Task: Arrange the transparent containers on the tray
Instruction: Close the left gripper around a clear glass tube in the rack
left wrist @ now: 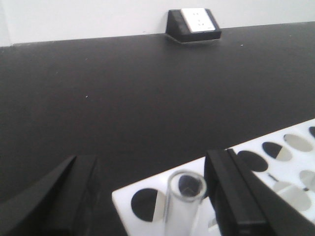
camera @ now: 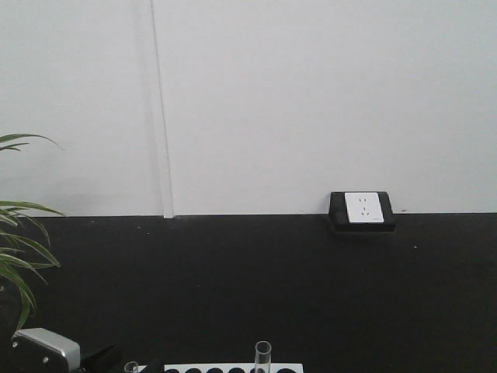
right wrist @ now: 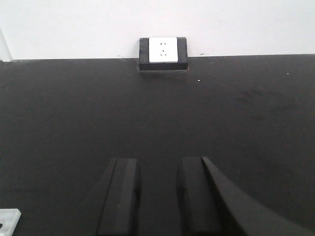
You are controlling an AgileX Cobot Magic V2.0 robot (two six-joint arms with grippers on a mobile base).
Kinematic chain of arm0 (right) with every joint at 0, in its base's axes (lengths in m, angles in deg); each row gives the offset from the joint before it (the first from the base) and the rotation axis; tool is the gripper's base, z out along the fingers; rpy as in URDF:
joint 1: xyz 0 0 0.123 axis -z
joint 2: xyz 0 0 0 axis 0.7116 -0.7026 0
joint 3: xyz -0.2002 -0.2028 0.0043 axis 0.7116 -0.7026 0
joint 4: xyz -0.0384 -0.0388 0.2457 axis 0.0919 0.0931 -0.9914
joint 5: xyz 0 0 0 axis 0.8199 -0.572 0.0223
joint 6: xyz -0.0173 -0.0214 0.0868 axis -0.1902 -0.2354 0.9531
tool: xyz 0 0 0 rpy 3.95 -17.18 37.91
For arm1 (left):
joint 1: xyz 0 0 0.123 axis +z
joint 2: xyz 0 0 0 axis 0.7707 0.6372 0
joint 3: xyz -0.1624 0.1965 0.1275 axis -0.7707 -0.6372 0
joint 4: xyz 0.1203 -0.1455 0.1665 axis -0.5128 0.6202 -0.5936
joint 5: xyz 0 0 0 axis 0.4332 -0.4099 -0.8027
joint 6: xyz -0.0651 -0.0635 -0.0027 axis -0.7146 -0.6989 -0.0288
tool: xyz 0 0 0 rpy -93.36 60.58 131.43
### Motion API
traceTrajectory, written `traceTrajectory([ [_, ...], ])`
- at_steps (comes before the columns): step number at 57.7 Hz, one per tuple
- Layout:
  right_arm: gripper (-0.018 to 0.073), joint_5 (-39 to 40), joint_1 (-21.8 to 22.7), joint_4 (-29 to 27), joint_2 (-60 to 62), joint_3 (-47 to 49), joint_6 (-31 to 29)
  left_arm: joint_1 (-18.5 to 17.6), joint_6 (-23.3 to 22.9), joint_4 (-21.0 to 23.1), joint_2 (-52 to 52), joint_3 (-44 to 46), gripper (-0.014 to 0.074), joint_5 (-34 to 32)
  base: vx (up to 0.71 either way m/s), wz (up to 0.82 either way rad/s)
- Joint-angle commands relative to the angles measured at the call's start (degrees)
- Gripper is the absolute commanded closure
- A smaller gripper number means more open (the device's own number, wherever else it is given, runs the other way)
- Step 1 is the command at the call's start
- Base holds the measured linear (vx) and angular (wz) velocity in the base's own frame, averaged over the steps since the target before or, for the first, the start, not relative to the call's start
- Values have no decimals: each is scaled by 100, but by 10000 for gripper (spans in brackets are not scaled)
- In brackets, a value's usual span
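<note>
the left gripper (left wrist: 150, 167) is hanging with its jaws spread wide on either side of a clear test tube (left wrist: 184, 201), which is standing upright in a hole at the corner of the white rack (left wrist: 288, 164). the tube is sitting nearer one finger than the other, and whether it is touching is hard to tell. the jaws are straddling it this way, i judge, so that closing will pinch the glass just below its rim for a straight lift out. the rack is lying toward the near edge of the black desk (left wrist: 123, 98), well apart from the socket box (right wrist: 162, 53) at the far edge. the right gripper (right wrist: 157, 164) is hovering over bare desk, fingers slightly parted and holding nothing, probably keeping clear. the yellow tray is not showing in any view.
</note>
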Motion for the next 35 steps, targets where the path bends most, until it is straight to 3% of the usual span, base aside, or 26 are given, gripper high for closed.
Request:
traceTrajectory([
  [1, 258, 325, 11, 31, -36, 186, -15, -33, 14, -123, -107, 152, 31, -478, 0, 0],
  [19, 258, 286, 11, 31, -36, 186, -15, -33, 19, -273, 274, 152, 72, -546, 0, 0],
  [35, 258, 267, 11, 31, -36, 186, -15, -33, 13, -268, 331, 152, 165, -1143, 0, 0],
])
